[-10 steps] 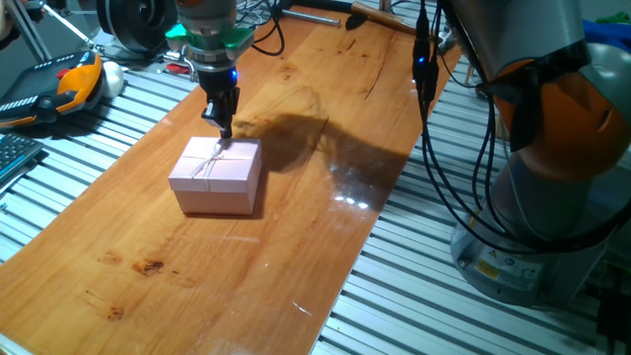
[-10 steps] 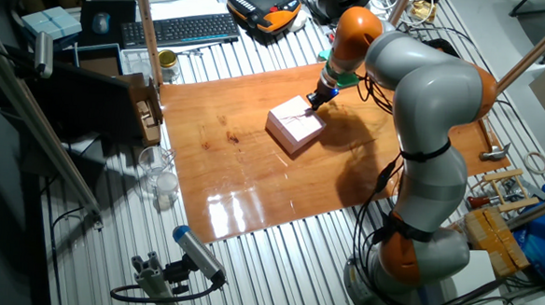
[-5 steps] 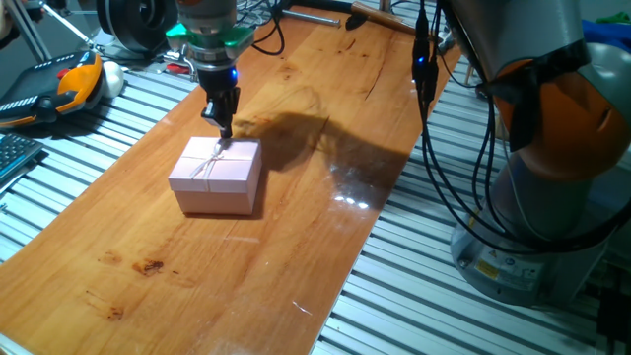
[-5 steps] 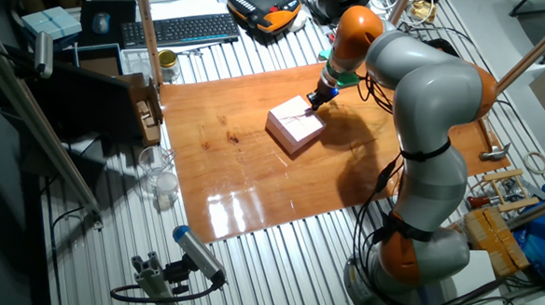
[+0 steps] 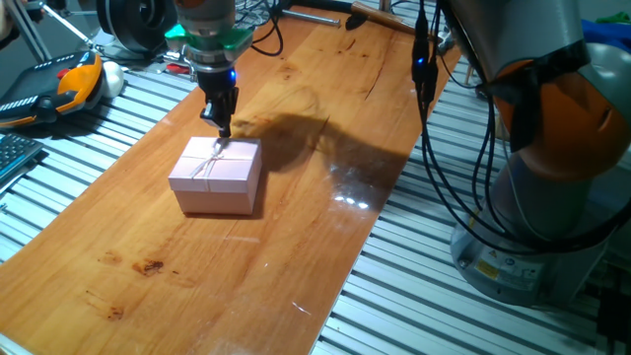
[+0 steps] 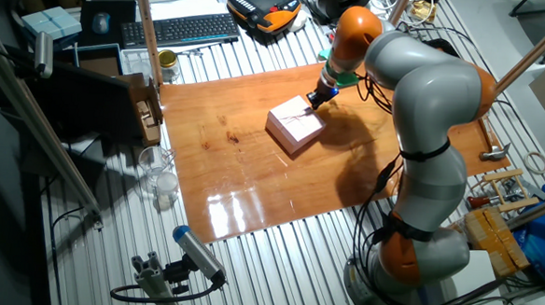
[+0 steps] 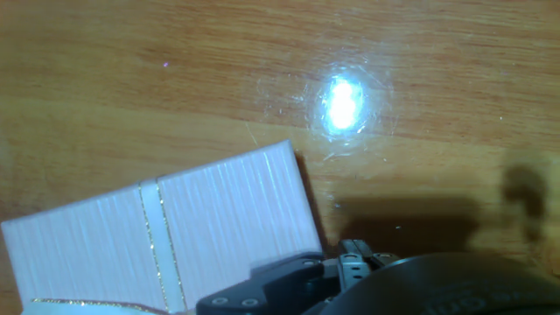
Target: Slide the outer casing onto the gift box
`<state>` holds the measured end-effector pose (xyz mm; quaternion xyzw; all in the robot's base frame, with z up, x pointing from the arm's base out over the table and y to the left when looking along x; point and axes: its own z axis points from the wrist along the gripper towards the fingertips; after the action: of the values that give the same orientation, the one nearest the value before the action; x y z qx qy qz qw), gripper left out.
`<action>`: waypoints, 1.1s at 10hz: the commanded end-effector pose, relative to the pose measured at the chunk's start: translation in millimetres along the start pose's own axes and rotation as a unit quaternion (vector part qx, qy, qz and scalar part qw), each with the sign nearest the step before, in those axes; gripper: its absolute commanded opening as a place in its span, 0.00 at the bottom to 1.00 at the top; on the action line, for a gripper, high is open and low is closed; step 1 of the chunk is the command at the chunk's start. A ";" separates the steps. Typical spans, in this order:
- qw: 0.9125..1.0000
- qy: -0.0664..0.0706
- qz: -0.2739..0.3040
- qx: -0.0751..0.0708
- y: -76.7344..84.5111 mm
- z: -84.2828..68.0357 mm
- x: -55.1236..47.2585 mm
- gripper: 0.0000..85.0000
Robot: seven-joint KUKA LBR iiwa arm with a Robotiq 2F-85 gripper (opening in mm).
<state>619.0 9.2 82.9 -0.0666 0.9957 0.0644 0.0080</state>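
Your outer casing (image 5: 216, 177) sits left of centre in one fixed view, on the wooden table (image 5: 296, 227), a closed pink box with its string bow on top. The gripper (image 5: 221, 128) hangs just above the casing's far top edge, fingertips right at the bow. The fingers are clenched. The gift box is hidden; no tray shows anywhere. In the hand view the casing (image 7: 175, 232) fills the lower left, cut off by the frame.

Gift box hidden inside outer casing (image 5: 217, 175).
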 end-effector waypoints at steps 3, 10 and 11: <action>1.000 -0.008 0.004 -0.005 2.9 12.8 -1.2 0.00; 0.999 0.000 0.019 -0.026 3.8 1.6 2.0 0.00; 0.999 0.000 0.020 -0.027 3.8 1.5 2.2 0.00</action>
<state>616.4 12.9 81.9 -0.0469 0.9947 0.0913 0.0050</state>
